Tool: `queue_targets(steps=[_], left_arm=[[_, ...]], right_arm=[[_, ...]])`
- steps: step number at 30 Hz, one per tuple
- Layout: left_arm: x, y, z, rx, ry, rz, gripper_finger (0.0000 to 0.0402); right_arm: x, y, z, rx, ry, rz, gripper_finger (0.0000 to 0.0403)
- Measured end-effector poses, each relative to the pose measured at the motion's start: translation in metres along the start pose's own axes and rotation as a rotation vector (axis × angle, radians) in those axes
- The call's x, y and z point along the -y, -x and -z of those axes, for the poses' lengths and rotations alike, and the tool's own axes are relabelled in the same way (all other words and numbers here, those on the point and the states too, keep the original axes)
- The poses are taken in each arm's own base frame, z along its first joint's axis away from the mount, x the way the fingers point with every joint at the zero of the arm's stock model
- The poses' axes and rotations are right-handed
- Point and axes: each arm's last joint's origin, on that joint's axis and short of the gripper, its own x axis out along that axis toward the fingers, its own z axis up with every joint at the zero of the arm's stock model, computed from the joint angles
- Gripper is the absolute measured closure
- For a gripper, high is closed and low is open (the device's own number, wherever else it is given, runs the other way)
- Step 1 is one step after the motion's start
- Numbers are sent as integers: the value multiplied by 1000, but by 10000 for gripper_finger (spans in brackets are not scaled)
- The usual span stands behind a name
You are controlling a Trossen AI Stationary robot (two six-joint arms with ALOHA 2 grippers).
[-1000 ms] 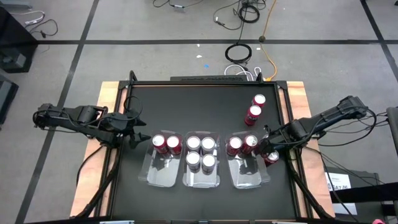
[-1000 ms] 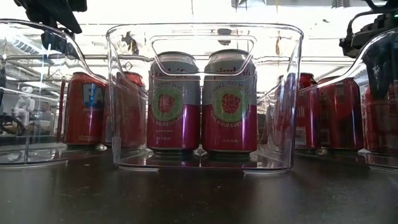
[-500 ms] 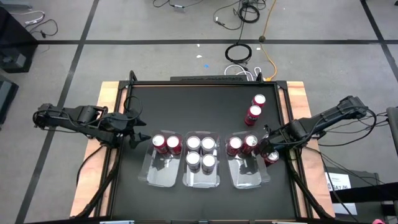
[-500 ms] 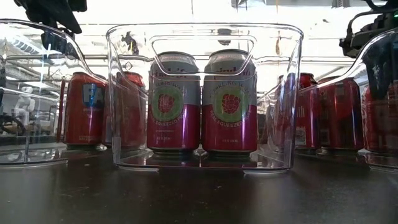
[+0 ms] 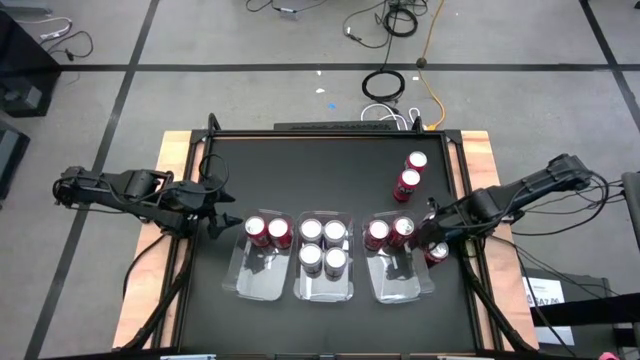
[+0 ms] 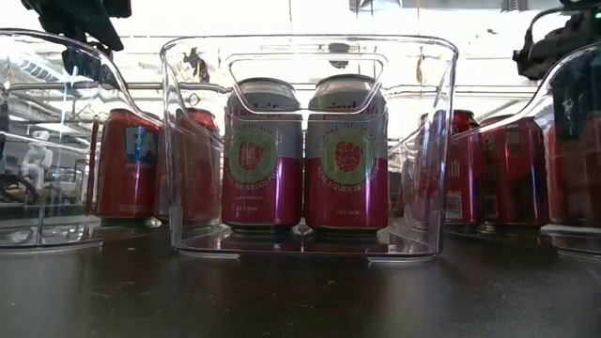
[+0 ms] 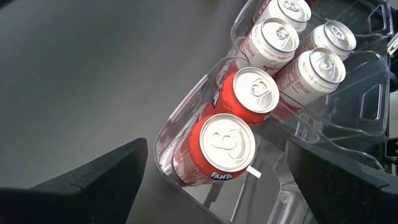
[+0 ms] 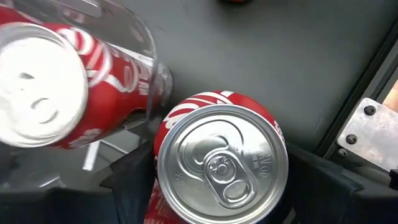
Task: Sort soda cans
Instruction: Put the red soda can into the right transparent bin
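Our right gripper (image 5: 436,240) closes around a red can (image 8: 217,163) just beside the right tray (image 5: 420,290) to lift it straight, clearing the tray wall.

Overhead, table-level, two wrist close-ups (shared trays (image 5: 323,258)).

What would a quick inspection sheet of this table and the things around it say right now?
Surface: black table top, wooden edges at its sides.
Job's things: three clear trays in a row. Left tray holds two red cans, middle tray four pale cans, right tray two red cans. Two loose red cans stand at the far right; one more can stands outside the right tray.
Clutter: nothing seen.
Grippers: left gripper open beside the left tray, holding nothing; right gripper has a finger on each side of the can outside the right tray.
Cables: coiled cables on the floor beyond the table.
Surroundings: grey floor with dark lines.
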Motion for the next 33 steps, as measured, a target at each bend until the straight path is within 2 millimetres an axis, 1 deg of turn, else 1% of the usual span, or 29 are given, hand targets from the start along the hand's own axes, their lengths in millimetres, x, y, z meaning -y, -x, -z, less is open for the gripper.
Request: queue_targets(steps=[3,5,8,10,14,18,21,26,30,33], left_arm=[[0,0,0,0,0,0,14],[0,0,0,0,0,0,13],[0,0,0,0,0,0,13],[0,0,0,0,0,0,13],[0,0,0,0,0,0,14],[0,0,0,0,0,0,14],[0,0,0,0,0,0,14],[0,0,0,0,0,0,13],[0,0,0,0,0,0,14],[0,0,0,0,0,0,14]], right_arm=[[3,13,-3,0,-4,2,114],[6,26,-6,-1,-3,13,114],[9,50,-11,11,-4,3,114],[9,68,-16,34,-12,-36,114],[5,102,-25,80,-1,-166,114],[-5,122,-31,83,51,-218,114],[-18,127,-32,59,107,-235,114],[-51,127,-30,7,208,-294,114],[-77,121,-27,5,266,-360,113],[-93,113,-24,1,297,-357,112]])
